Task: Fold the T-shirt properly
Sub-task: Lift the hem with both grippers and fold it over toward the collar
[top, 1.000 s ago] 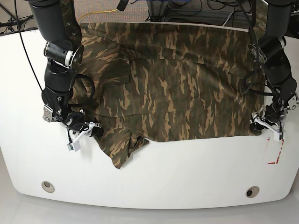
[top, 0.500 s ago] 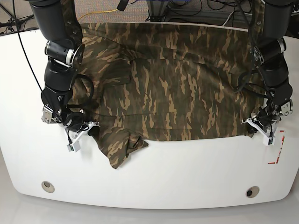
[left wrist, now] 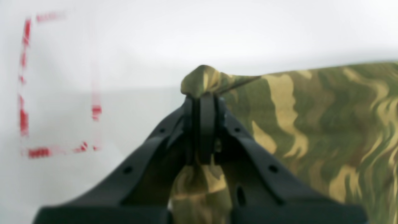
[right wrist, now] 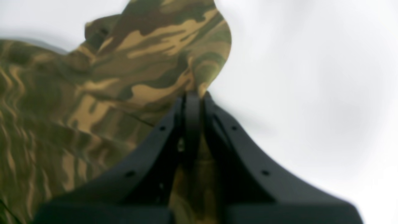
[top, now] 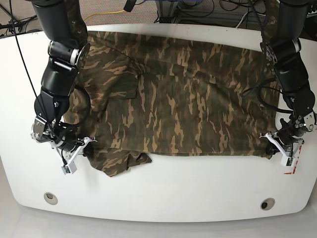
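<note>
Since a second earlier, the T-shirt had been drawn nearer, lying spread across the tabletop. Left pincer and right pincer each clamped a near corner; uneven pulling could slip that bunched cloth free.

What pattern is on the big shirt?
The soft fabric T-shirt has olive, brown and tan camouflage, clearest in the base view.

So it's a white table with rounded corners, and the camo T-shirt lies spread across most of it. There's red marking near one edge, plus two round holes up front.
</note>
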`<control>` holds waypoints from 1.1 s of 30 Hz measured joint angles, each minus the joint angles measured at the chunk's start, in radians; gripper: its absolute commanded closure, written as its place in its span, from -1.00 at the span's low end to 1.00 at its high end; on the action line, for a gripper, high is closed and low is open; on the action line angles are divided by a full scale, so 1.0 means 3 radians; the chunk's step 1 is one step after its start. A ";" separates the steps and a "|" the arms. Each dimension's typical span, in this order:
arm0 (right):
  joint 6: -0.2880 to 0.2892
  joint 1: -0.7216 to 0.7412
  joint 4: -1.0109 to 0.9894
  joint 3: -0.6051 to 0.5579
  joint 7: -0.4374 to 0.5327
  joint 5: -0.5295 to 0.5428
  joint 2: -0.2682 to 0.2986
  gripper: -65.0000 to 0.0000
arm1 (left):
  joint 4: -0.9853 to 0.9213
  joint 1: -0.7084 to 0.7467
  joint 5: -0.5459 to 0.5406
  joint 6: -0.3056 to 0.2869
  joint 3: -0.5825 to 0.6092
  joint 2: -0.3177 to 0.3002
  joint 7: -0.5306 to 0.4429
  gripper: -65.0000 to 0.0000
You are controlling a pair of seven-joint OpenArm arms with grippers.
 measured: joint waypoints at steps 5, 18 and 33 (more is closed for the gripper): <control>-0.0027 -0.0203 0.0734 0.0000 -0.0528 -0.0010 -0.0029 1.00 | 0.0698 0.0223 0.0001 -0.0052 0.0008 0.0169 0.0356 1.00; -0.0038 -0.1148 0.2241 0.0018 -0.1134 0.0519 0.0003 1.00 | 0.2103 0.1054 -0.0015 -0.0072 0.0000 0.0294 0.0768 1.00; -0.0020 -0.2333 0.2965 0.0202 -0.1231 0.1198 -0.0051 0.87 | 0.2551 0.1807 -0.0069 -0.0074 -0.0463 0.0305 0.1132 1.00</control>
